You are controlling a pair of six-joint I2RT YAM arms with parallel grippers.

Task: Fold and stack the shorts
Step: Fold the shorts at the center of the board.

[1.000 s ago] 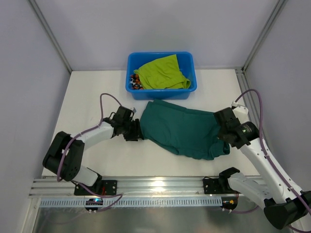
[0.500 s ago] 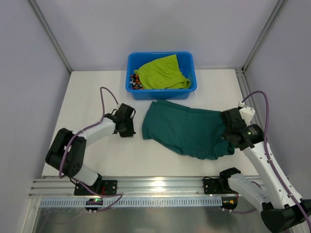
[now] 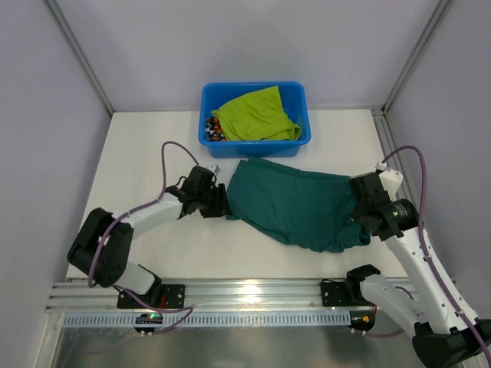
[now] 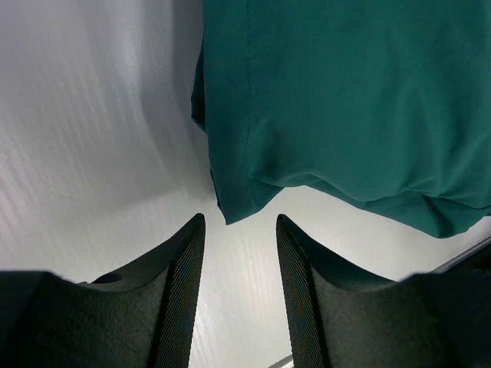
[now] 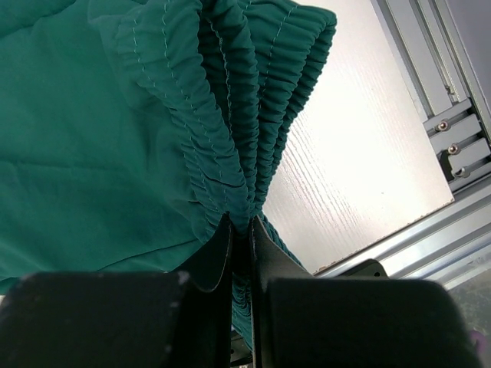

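The dark teal-green shorts [image 3: 291,203] lie spread on the white table in front of the tub. My right gripper [image 3: 359,224] is shut on their gathered waistband [image 5: 238,176] at the right end. My left gripper [image 3: 221,204] is open and empty, low over the table, with the shorts' left corner [image 4: 230,203] just ahead of its fingertips and untouched. The lime yellow-green shorts [image 3: 257,115] lie in the blue tub [image 3: 303,103]. A bit of the camouflage print shorts [image 3: 212,132] peeks out at the tub's left side.
The blue tub stands at the back middle of the table. Aluminium frame posts rise at the back corners. A metal rail [image 3: 245,291] runs along the near edge, also seen in the right wrist view [image 5: 453,138].
My left gripper let go of the shorts' left edge, drew back left, and now has come back right to the corner, open. My right gripper pulled the waistband a little to the right.
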